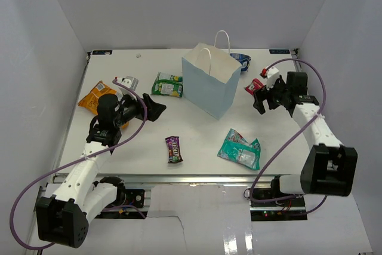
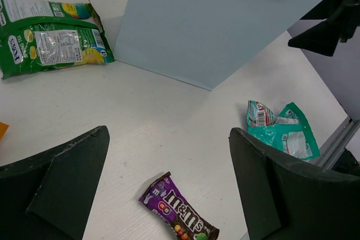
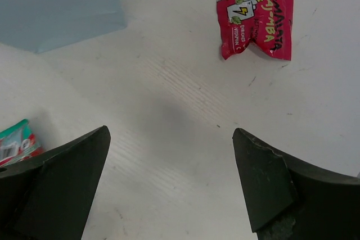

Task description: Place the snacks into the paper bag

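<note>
The light-blue paper bag [image 1: 212, 82] stands upright mid-table; it also shows in the left wrist view [image 2: 225, 21] and the right wrist view [image 3: 56, 4]. My left gripper [image 1: 156, 110] [image 2: 169, 133] is open and empty, left of the bag and above the dark candy bar [image 1: 173, 148] [image 2: 177, 209]. My right gripper [image 1: 261, 103] [image 3: 171, 133] is open and empty, just short of the small red packet [image 1: 255, 86] [image 3: 256, 21]. The green packet [image 1: 167, 85] [image 2: 50, 37], teal packet [image 1: 240, 149] [image 2: 281, 130], orange chip bag [image 1: 95, 97] and grey-white packet [image 1: 126, 80] lie on the table.
A blue packet [image 1: 242, 59] lies behind the bag near the back edge. White walls close the table at the left, back and right. The right arm's gripper shows as a dark shape in the left wrist view [image 2: 332, 26].
</note>
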`<state>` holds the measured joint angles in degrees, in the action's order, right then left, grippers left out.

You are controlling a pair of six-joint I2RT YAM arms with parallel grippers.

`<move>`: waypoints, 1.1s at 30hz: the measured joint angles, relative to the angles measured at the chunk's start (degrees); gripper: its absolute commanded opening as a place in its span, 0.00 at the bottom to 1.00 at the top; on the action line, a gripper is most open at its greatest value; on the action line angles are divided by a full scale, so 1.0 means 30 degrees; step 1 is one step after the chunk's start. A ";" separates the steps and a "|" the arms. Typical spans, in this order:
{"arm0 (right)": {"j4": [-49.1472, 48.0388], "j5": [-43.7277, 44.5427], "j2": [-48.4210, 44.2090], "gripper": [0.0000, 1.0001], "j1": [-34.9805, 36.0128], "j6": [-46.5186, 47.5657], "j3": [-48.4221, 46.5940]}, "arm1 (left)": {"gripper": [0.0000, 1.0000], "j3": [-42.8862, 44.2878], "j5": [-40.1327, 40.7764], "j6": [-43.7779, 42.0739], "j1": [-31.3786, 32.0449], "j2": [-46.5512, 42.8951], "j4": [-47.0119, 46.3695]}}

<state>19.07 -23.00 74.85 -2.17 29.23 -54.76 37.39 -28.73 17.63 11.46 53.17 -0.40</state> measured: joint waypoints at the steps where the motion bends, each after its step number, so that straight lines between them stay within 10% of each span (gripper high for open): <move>1: 0.0029 0.0277 0.0911 0.97 0.0000 0.0146 -0.0386 | 0.98 0.0000 0.0000 0.0000 0.0000 0.0000 -0.0007; 10: -0.0423 0.2769 0.8524 0.94 0.0000 -0.2958 -0.4962 | 0.98 0.0036 0.0000 0.0000 0.0000 0.0000 0.0007; 33: -0.1581 0.5056 1.5373 0.68 0.0000 -1.1030 -1.0542 | 0.98 0.0204 -0.0248 -0.0007 -0.0036 0.0605 0.0109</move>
<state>14.33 -7.84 120.97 -2.17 -3.86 -86.39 38.00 -29.47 17.61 11.35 54.98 -0.08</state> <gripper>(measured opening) 0.718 0.979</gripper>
